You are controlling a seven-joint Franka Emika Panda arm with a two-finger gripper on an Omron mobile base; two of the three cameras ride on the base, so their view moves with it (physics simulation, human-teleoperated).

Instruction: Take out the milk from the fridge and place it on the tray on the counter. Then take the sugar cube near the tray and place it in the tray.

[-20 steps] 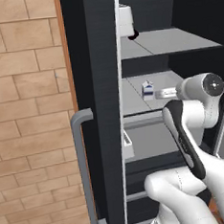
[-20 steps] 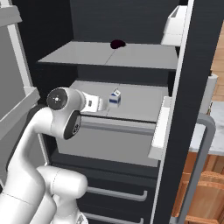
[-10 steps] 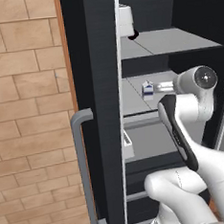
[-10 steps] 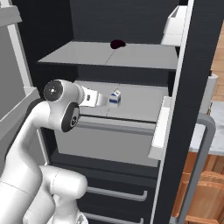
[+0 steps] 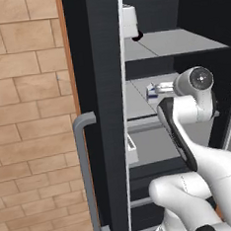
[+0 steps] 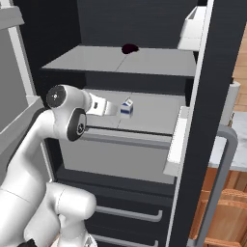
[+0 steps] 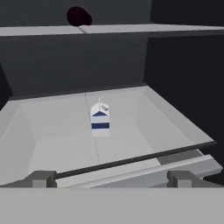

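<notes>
- Left base view: fridge (image 5: 100, 89) open, door edge-on with long grey bar handle (image 5: 88, 174) beside a brick wall (image 5: 28, 120). Milk (image 5: 151, 90) barely visible on the middle shelf, upright, just ahead of the gripper (image 5: 160, 88). Arm reaching in at shelf height.
- Right base view: milk (image 6: 127, 108) upright on the grey middle shelf (image 6: 154, 108), near its front. Gripper (image 6: 115, 109) just short of the carton, not touching it, holding nothing. Dark round item (image 6: 129, 48) on the shelf above. Strip of worktop (image 6: 240, 120) at the right edge, beyond the door.
- Hand view: milk (image 7: 100, 119) centred on the shelf floor, blue patch facing the camera, well ahead of the fingertips (image 7: 41, 178). Gripper (image 7: 110, 178) spread wide, jaws far apart at either side of the bottom, empty. Dark round item (image 7: 78, 16) on the upper shelf.
</notes>
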